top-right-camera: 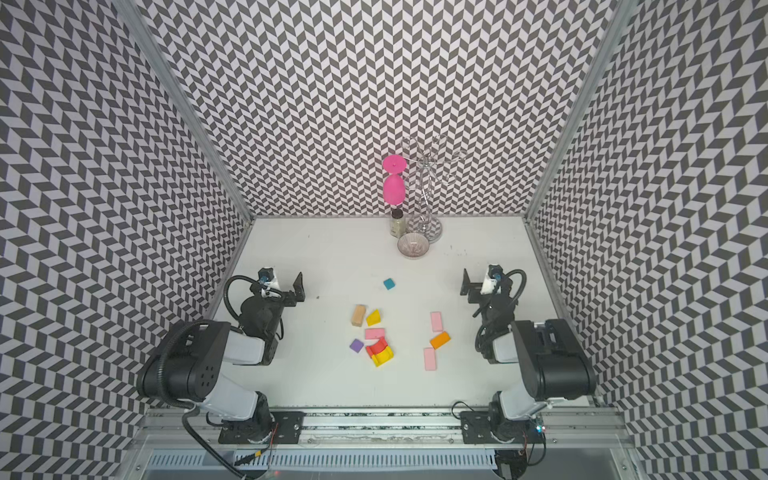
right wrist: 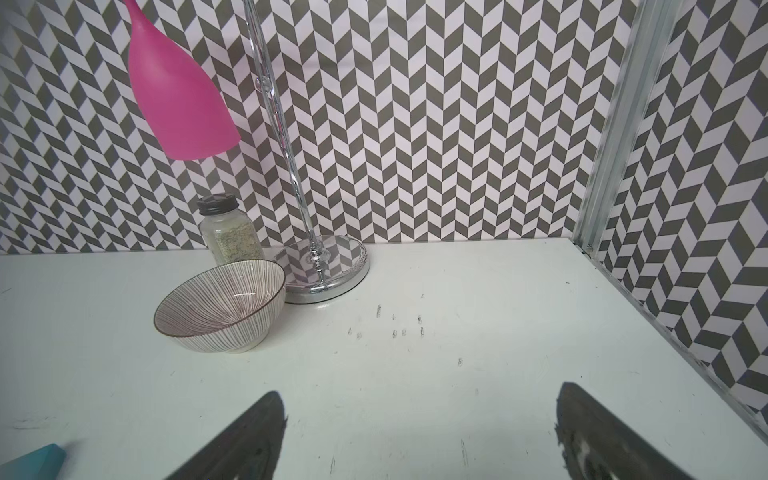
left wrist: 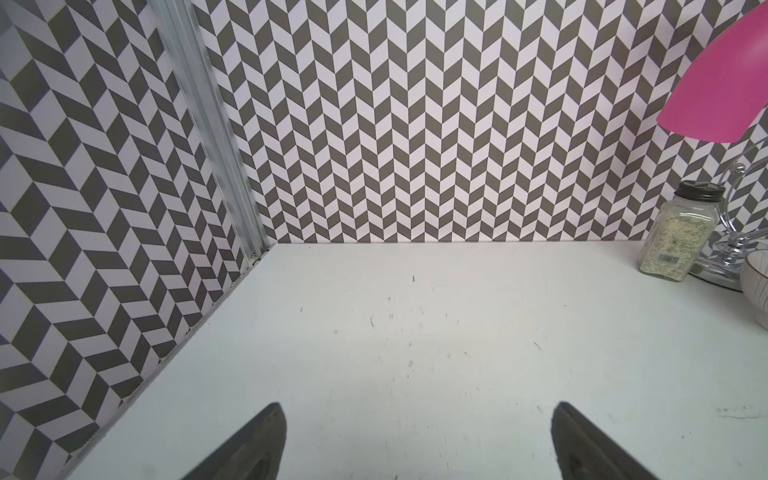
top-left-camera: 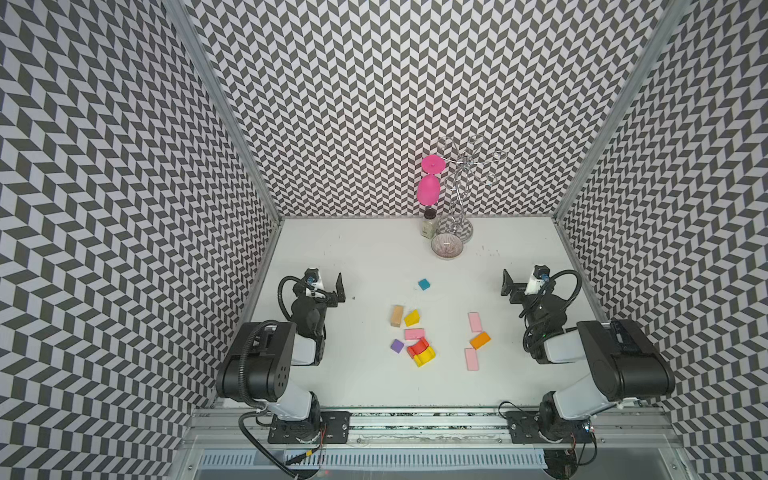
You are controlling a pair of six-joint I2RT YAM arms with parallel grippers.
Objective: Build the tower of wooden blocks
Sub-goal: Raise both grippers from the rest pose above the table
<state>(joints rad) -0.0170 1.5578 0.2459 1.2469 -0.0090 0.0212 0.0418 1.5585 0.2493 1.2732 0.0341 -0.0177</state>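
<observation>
The left hand (top-left-camera: 337, 291) hovers over the left of the tabletop (top-left-camera: 365, 249), fingers spread wide with nothing between them. The blocks lie loose and unstacked mid-tabletop. A plain wood block (top-left-camera: 397, 316), purple cube (top-left-camera: 397, 345), yellow wedge (top-left-camera: 411, 318), middle pink slab (top-left-camera: 414, 333) and red arch (top-left-camera: 417, 347) touching a yellow piece (top-left-camera: 424, 356) cluster together, and a teal cube (top-left-camera: 424, 284) sits apart behind them. Rightward, an orange block (top-left-camera: 480, 340) lies between a far pink slab (top-left-camera: 475, 322) and a near pink slab (top-left-camera: 471, 359). The right hand (top-left-camera: 508, 284) is likewise spread and empty.

barcode (left wrist: 670, 259) on spice jar (left wrist: 681, 232), digits illegible
</observation>
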